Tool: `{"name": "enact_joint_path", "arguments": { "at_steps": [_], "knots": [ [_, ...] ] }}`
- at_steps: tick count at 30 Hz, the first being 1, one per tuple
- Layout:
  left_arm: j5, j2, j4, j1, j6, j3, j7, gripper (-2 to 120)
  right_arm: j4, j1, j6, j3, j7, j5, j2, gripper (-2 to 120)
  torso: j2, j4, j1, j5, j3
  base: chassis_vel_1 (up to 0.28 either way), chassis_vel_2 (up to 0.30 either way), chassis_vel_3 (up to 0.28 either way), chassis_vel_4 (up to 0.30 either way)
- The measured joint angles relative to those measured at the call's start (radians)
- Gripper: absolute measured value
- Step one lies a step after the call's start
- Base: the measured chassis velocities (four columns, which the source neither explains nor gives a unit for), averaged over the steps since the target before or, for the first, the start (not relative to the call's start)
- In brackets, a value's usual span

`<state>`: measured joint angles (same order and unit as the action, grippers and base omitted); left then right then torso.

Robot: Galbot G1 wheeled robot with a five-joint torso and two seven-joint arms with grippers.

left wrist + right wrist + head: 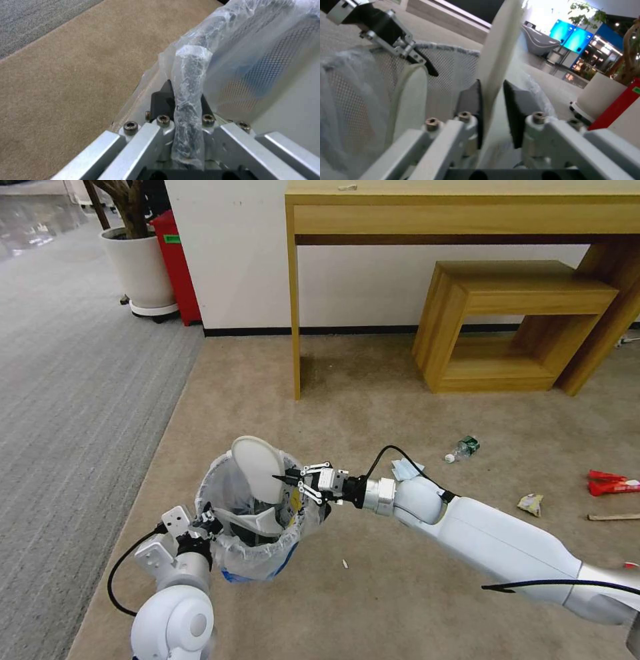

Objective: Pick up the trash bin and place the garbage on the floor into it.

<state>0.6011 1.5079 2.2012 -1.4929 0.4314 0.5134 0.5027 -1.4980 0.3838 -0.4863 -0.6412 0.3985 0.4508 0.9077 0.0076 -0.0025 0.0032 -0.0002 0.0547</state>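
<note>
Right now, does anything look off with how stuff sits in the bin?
Yes. The white slipper in the right gripper stands on end, poking well above the trash bin rim rather than lying inside. A second slipper already sits lower in the bin, which the left gripper holds.

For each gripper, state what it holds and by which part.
Left gripper: the trash bin, by its bag-covered rim. Right gripper: a white slipper, by its thin sole edge, above the bin.

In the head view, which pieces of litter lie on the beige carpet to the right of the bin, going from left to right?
Blue face mask → green-label bottle → crumpled wrapper → red packet.
</note>
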Motion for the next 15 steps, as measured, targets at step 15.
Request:
{"name": "enact_joint_path", "arguments": {
  "at_steps": [15],
  "knots": [
    [-0.001,0.000,-0.016,0.002,0.000,0.000,0.000,1,-0.049,0.045,0.012,0.062,-0.098,0.036,-0.003,72,0.000,0.0000,0.000,0.0002,0.000,0.000,0.000,0.000,0.000]
  ]
}}
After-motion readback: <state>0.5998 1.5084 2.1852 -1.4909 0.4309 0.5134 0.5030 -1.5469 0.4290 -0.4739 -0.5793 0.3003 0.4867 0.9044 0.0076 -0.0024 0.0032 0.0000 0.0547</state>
